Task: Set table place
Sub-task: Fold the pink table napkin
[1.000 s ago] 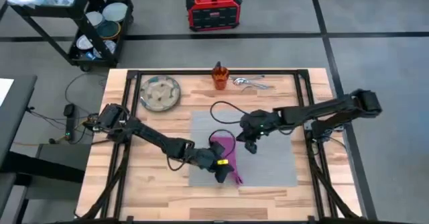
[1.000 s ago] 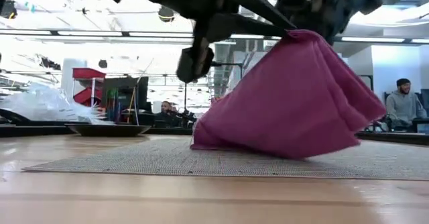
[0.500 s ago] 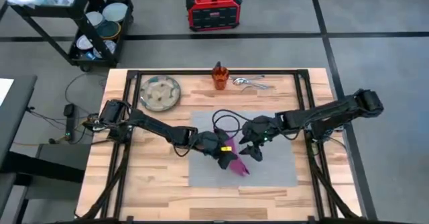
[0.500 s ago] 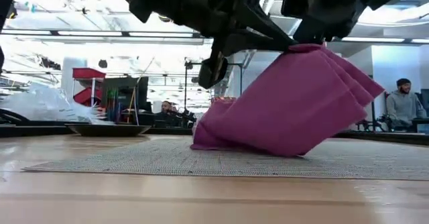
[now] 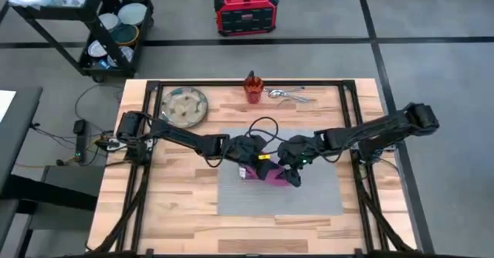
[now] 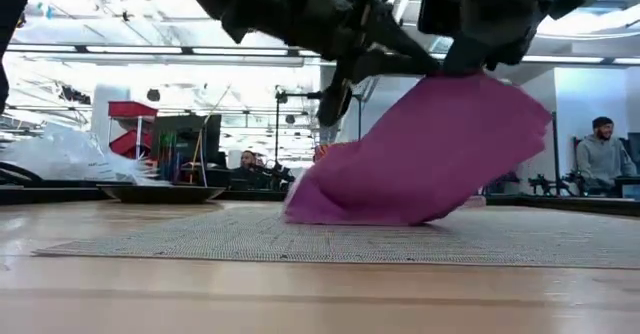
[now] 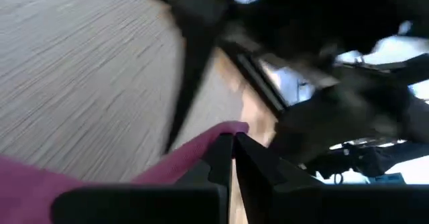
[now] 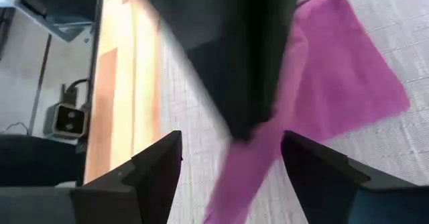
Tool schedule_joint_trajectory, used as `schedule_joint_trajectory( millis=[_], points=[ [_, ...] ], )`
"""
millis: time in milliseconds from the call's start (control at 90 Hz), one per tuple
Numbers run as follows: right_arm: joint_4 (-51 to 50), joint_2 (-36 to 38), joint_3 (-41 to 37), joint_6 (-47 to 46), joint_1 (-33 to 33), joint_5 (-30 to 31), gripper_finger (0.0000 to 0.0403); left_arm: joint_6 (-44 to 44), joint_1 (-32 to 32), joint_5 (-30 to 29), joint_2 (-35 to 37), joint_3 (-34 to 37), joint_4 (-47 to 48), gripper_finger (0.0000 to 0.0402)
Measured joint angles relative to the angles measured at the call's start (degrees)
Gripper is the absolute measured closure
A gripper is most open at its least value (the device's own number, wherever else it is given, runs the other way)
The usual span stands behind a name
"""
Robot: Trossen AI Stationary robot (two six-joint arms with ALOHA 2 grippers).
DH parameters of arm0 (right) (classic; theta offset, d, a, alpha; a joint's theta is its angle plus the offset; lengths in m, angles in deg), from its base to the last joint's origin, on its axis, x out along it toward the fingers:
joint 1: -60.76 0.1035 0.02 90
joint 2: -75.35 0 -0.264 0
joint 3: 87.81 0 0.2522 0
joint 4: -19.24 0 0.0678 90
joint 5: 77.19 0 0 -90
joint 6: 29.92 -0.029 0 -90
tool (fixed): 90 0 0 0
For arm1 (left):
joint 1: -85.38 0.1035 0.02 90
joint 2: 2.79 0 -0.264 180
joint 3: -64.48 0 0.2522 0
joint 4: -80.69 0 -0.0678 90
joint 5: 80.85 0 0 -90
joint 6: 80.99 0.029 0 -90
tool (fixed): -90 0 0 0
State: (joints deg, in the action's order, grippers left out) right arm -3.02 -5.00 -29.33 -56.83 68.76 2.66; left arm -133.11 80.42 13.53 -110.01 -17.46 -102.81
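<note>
The mat (image 5: 309, 198) lies mid-desk (image 5: 177, 212). Over it the left gripper (image 5: 255, 159) has its jaws pinching the napkin (image 6: 420, 154), lifted by one edge; the right gripper (image 5: 292, 173) hovers beside with jaws spread. Plate (image 5: 184, 106), cup (image 5: 252, 88) and cutlery (image 5: 289, 96) wait at the far edge, unplaced, so most of the setting remains.

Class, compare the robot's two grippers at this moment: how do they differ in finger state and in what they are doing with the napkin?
The left gripper has its fingers pressed together, pinching an edge of the magenta napkin; the right gripper has its fingers spread wide and clamps nothing. The left one lifts the cloth; the right one only hovers over it. Both hang above the grey mat at mid-table.
</note>
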Motion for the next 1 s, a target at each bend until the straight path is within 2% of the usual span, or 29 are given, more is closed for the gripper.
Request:
schedule_joint_trajectory(
  millis=[144, 267, 356, 511, 556, 767, 1000],
  points=[
    [1.07, -1.57, -0.01, -0.23, -1.12, -0.02, 0.0167, 0.27, 0.01, 0.34, -0.02, -0.81, 0.54, 0.0401],
    [1.11, -0.51, -0.03, -0.05, -1.91, 0.16, 0.0197, -0.18, -0.06, 0.32, -0.02, -0.82, 3.83, 0.0401],
    [0.92, 0.71, 0.01, -0.03, -2.38, -0.01, 0.0242, -0.21, -0.06, 0.29, -0.02, -0.82, 4.66, 0.0401],
    [-2.75, 0.5, -0.01, 0.46, -2.87, -0.57, 0.0365, -0.24, 0.18, -0.1, -0.07, -0.77, 3.13, 0.0401],
    [-2.95, 0.5, -0.01, 0.8, -2.88, -0.4, 0.0387, -0.3, 0.21, -0.12, -0.07, -0.77, 2.9, 0.0401],
    [-3.72, 3.26, -0.01, -0.03, -2.92, -2.25, 0.0401, -1.02, 0.59, -0.16, -0.07, -2.29, 2.62, 0.0401],
    [-8.43, 11.02, -0.01, -0.99, -1.97, -3.29, 0.0402, 3.04, 0.55, -0.24, 1.92, -8.6, 5.11, 0.0401]
  ],
)
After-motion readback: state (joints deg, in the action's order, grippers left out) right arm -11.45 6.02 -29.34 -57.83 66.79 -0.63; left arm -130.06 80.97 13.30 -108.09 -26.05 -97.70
